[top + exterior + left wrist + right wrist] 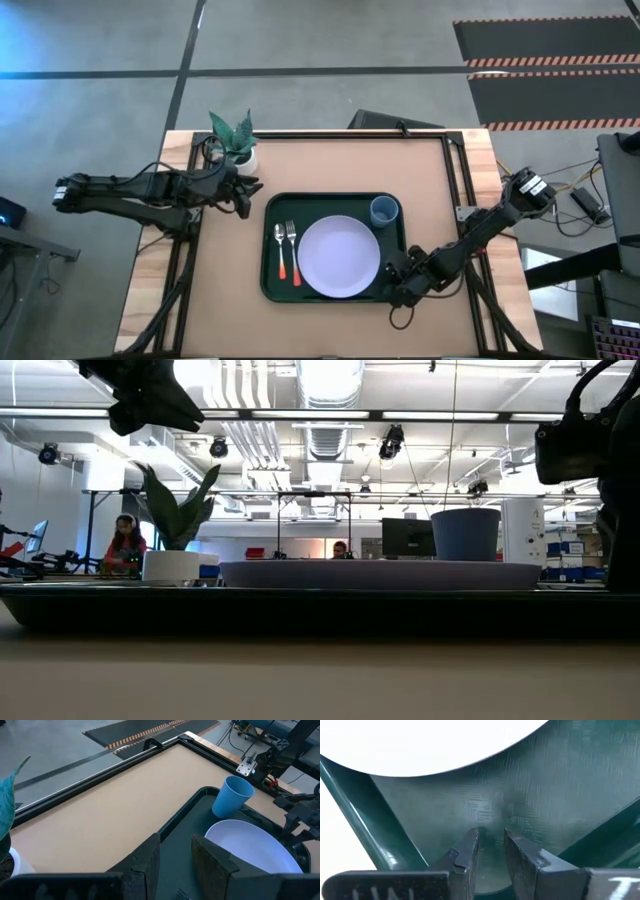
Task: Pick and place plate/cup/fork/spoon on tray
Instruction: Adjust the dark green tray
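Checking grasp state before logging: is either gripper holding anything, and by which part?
Nothing is held. The left gripper is open above the table near the plant; the right gripper is open over the tray's corner near the plate.

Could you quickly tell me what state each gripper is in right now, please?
Left gripper: slightly open, holding nothing, above the table near the plant.
Right gripper: slightly open, empty, low over the tray beside the plate.

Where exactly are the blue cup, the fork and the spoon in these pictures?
cup [384, 210]: high view, on its open top.
fork [293, 246]: high view, on the middle of it, where tines meet handle.
spoon [281, 250]: high view, on its neck below the bowl.
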Available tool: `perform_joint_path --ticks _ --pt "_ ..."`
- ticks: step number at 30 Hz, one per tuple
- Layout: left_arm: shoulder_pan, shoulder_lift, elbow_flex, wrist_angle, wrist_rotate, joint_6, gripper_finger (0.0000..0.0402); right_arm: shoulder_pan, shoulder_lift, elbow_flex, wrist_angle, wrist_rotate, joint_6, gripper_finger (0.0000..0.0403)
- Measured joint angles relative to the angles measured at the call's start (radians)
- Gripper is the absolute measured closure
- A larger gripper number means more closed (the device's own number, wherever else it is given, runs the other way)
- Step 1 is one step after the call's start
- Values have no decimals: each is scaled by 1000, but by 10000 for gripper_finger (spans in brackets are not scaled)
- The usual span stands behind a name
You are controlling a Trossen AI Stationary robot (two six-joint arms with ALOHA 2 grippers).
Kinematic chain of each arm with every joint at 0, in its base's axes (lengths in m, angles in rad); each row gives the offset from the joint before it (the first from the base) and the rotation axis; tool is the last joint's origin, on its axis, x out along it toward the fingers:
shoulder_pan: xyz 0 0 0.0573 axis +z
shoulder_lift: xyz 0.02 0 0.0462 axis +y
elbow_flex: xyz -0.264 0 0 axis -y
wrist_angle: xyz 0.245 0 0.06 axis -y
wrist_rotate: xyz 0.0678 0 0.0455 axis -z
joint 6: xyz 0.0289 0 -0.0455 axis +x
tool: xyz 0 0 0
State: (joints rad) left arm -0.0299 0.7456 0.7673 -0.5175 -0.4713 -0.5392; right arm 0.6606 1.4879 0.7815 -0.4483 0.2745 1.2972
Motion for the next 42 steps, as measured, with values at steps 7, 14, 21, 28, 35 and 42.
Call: perform_joint_path --ticks 7,14,21,28,35,42 --pt "0 0 0 0 0 0 309 -2 0 0 -29 0 -27 323" --pt "0 0 0 0 0 0 309 -5 -1 0 -62 18 -51 323" --pt "0 0 0 0 0 0 309 -7 -1 0 -101 44 -55 323" --pt "0 0 0 0 0 -1 309 -7 -1 0 -103 69 -65 323" --pt "0 0 0 -1 0 -2 309 -14 -1 0 -139 81 -80 323" --pt "0 0 0 -1 0 -3 309 -13 -1 0 -166 95 -81 323"
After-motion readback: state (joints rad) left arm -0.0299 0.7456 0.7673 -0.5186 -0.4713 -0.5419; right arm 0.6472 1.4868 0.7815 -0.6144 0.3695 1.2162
